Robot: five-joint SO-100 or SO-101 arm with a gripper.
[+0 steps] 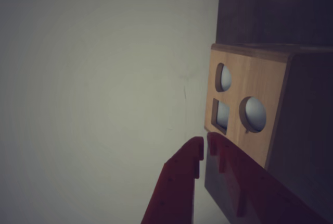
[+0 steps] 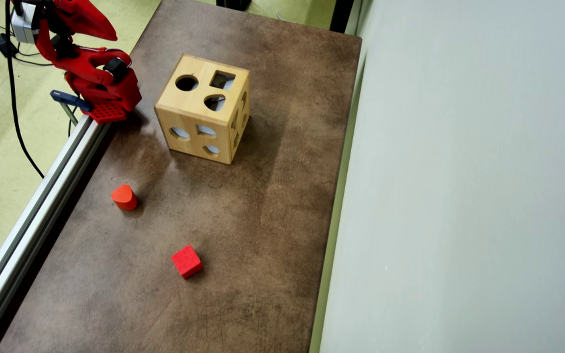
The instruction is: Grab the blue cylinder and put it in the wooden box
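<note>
Red claw (image 1: 204, 148) fingers fill the bottom of the wrist view, tips touching, clenched on nothing. Just beyond them stands the wooden box (image 1: 244, 104), one holed face showing. Both views show the brown counter and the box's top; only the overhead view shows an orange-red rounded block (image 2: 124, 196) and a red cube (image 2: 187, 261). No view shows the blue cylinder.

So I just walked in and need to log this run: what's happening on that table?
A red arm sits folded at the table's far-left corner in the overhead view, its gripper shut on nothing, beside the wooden box. An orange-red rounded block and a red cube lie loose on the table. No blue cylinder is visible.
</note>
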